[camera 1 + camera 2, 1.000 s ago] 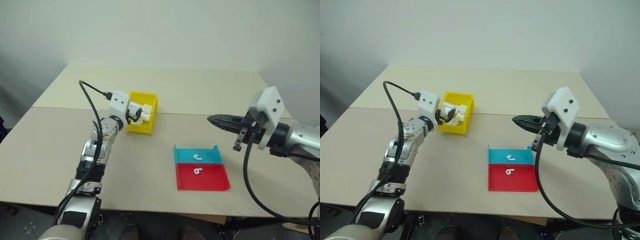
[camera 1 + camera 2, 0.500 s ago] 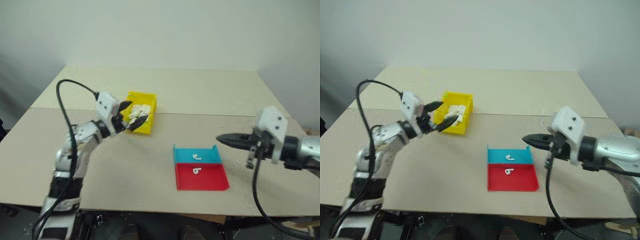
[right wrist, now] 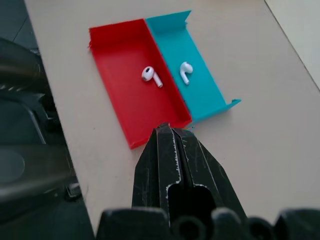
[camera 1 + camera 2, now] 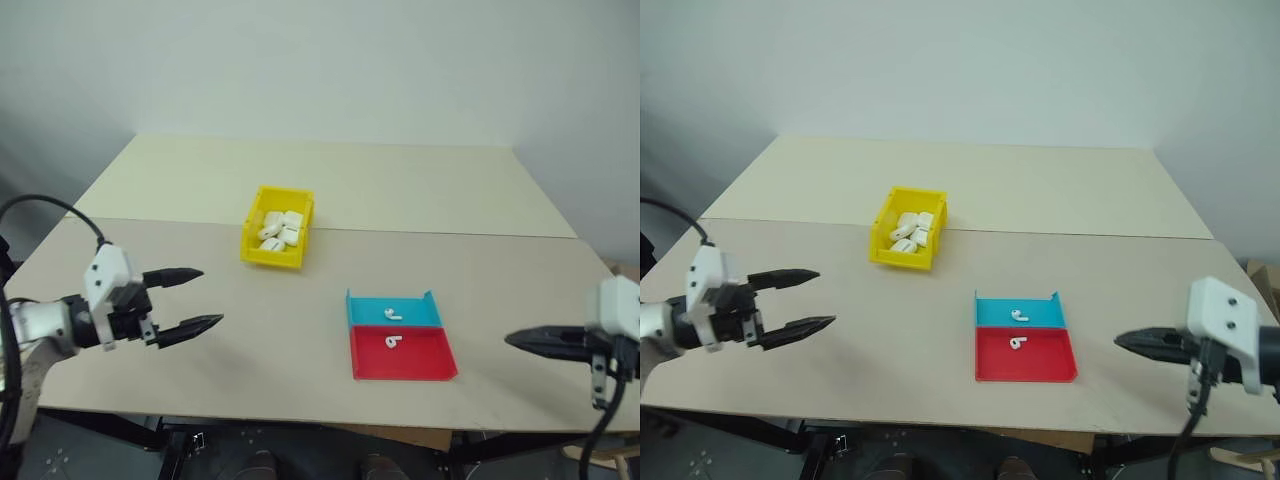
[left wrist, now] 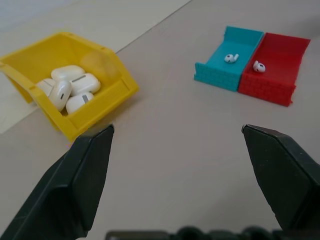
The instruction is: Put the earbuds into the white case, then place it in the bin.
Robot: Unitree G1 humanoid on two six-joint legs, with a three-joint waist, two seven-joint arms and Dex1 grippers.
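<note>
**Earbuds still loose in the trays, both grippers far from them**

Head view: the left gripper (image 4: 190, 298) hangs empty near the front left edge of the surface (image 4: 400, 190), jaws spread wide. The right gripper (image 4: 530, 341) sits low at the right, jaws pressed together, empty. The bin (image 4: 278, 227) stands well apart from both and holds several white cases (image 4: 280, 232).

Left wrist view: the cases lie crowded against each other in the bin, so picking one risks nudging or pinching a neighbour.

Right wrist view: one earbud (image 3: 151, 75) lies in the red tray (image 3: 120, 90), the other earbud (image 3: 185, 72) in the blue tray (image 3: 200, 80) beside it. Small, glossy and rounded, they could slip from the fingertips or skid against a tray wall.
</note>
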